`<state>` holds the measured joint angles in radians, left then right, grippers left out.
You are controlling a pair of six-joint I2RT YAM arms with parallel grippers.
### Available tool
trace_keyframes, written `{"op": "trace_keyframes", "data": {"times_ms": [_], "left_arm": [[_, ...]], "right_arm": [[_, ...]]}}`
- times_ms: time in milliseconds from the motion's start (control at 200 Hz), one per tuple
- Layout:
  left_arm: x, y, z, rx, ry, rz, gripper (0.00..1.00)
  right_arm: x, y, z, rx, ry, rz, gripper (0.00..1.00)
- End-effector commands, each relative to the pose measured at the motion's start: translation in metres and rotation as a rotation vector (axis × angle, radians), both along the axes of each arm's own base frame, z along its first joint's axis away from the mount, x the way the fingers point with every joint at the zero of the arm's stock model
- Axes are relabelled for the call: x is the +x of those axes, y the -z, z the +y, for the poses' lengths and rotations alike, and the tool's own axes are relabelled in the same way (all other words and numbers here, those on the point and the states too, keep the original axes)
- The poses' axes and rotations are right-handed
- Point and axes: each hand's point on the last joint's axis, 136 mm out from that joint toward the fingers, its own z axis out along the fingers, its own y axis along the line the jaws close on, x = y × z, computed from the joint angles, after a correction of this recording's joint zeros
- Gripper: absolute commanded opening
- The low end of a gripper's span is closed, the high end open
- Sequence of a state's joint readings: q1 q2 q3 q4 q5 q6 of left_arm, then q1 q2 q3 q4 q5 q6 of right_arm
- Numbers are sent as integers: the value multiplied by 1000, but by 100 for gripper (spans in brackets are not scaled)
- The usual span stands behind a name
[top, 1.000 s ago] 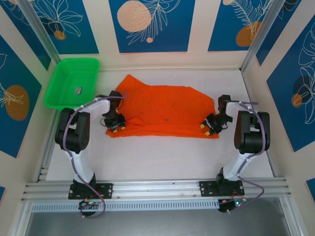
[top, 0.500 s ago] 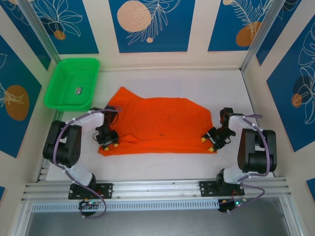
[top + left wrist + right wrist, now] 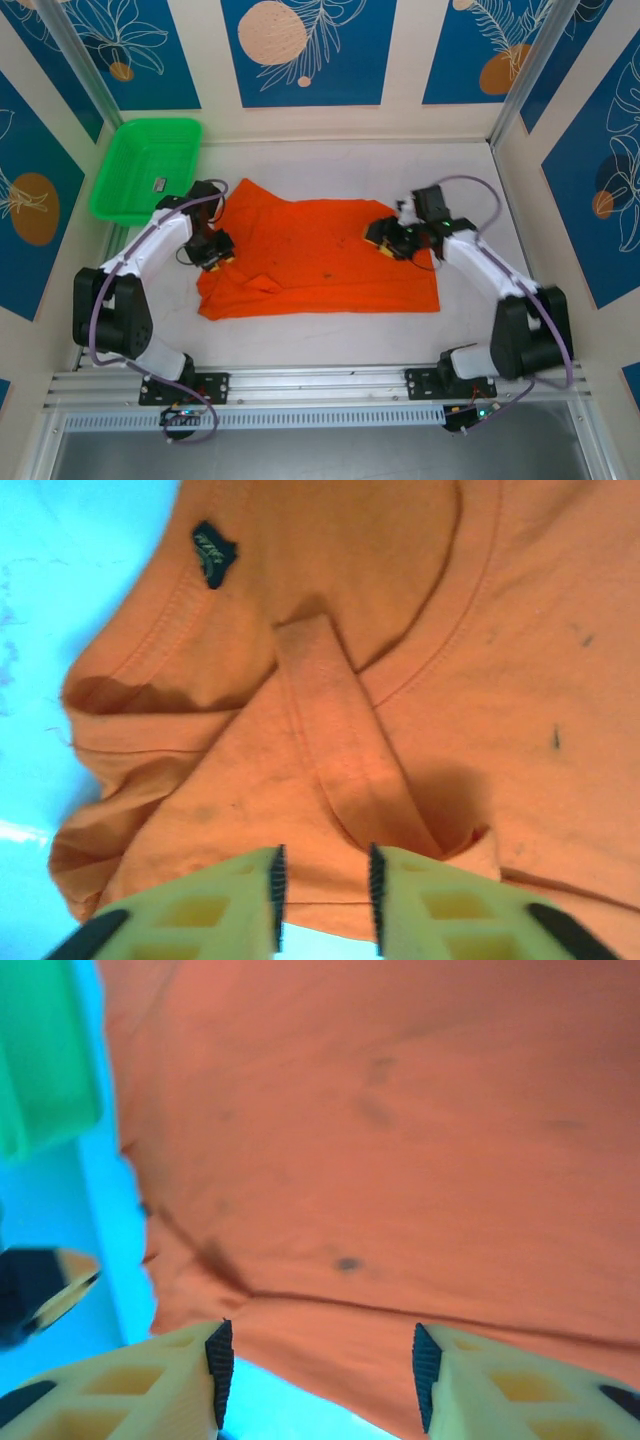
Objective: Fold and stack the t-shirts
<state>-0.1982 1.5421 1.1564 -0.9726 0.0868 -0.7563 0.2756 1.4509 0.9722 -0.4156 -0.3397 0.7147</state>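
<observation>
The shirt [image 3: 320, 255] lies flat on the table, long axis running from one gripper to the other. Its collar [image 3: 440, 650] end is toward the left gripper [image 3: 213, 252] and its hem end lies past the right gripper [image 3: 385, 237]. The left gripper's jaws stand narrowly apart with nothing between them. The right gripper's jaws are wide apart and empty, hanging over the cloth itself.

The left is the nearer one to an edge, so a fold probably starts there.

The left wrist view shows a label [image 3: 212, 552] inside the neck ahead of the fingers [image 3: 240, 900], and a folded band of cloth running back toward them. The right wrist view shows plain cloth ahead, a shirt edge just before the fingers [image 3: 470, 1380], and the tray [image 3: 40, 1040] far ahead to the left.
</observation>
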Motion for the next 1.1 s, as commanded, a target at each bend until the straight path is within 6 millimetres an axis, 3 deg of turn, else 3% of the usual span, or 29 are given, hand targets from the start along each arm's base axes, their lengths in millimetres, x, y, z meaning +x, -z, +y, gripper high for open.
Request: {"op": "trace_keyframes", "data": {"times_ms": [0,80,180,405,545,945,1095], "left_arm": [[-12,17,-11,-101,-1,76,20],[-23,29,-5,-96,6,118,15],[-36,43,2,-102,-4,169,14],[-39,65,5,-102,28,246,12],[-35,72,11,-59,58,285,13],[-35,78,12,-63,82,337,14],[-36,76,13,-58,82,331,14]], "right_arm": [[0,-5,75,124,-310,13,46],[-5,5,116,112,-466,51,40],[-8,15,159,139,-588,76,40],[-24,37,218,110,-758,155,49],[-30,50,230,61,-784,158,55],[-28,79,240,-19,-785,203,49],[-32,79,243,-7,-798,209,49]]}}
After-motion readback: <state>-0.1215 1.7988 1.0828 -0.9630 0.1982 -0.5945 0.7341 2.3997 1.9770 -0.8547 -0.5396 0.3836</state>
